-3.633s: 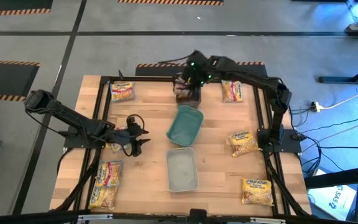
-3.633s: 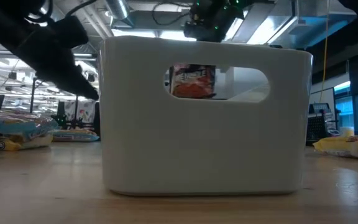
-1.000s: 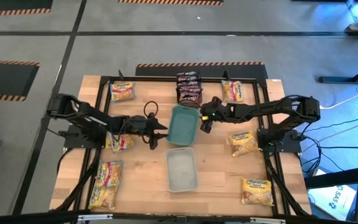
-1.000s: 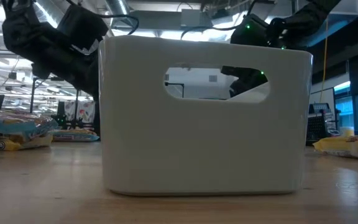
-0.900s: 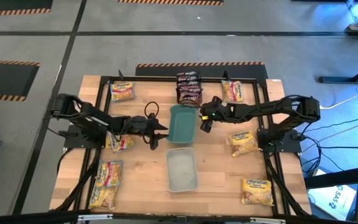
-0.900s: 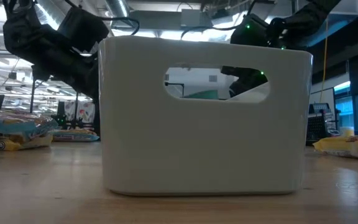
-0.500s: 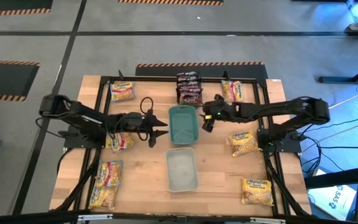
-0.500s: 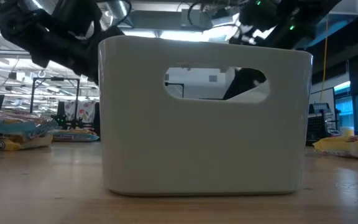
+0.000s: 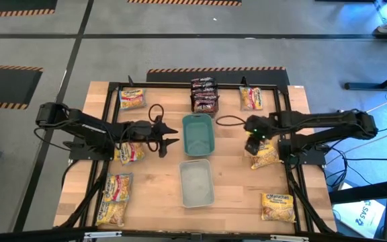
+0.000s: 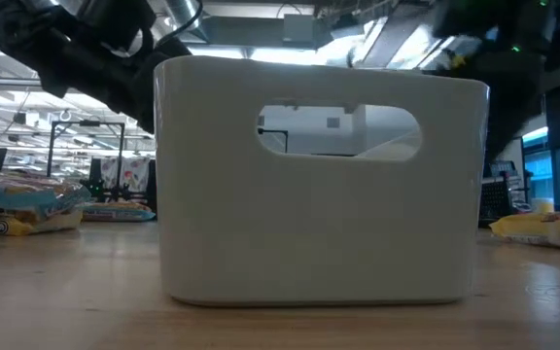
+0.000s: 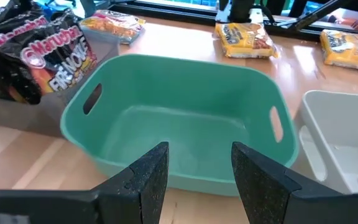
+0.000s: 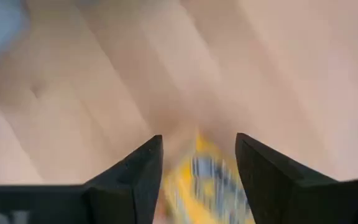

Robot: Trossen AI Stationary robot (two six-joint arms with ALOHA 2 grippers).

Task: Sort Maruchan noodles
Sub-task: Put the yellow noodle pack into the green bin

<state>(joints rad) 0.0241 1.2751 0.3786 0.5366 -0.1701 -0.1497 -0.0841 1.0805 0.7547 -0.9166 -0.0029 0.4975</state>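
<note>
Dark red-brown Maruchan packets point(image 9: 205, 94) are stacked in a dark tray at the far edge, also seen in the left wrist view point(image 11: 36, 56). Yellow and pale packets lie flat on the table point(image 9: 132, 99), point(image 9: 250, 98), point(image 9: 130, 152), point(image 9: 115, 199), point(image 9: 277, 206). My left gripper point(image 9: 170, 139) is open, level, just left of the teal tray point(image 9: 199, 134), whose near wall stands before the fingers point(image 11: 185, 155). My right gripper point(image 9: 252, 144) is open over a yellow packet point(image 9: 265, 155), which shows blurred between the fingers point(image 12: 197, 186).
A white tray point(image 9: 197, 183) sits just near of the teal one, and its wall fills the low view point(image 10: 319, 185). Dark frame rails point(image 9: 113, 87) run along the table's sides. Bare wood lies between the trays and the right-hand packets point(image 9: 230, 168).
My right gripper has drawn away from the teal tray's right rim toward the table's right edge and now points down over a yellow packet. The teal tray has turned from slanted to square with the table. The left gripper has shifted a short way.
</note>
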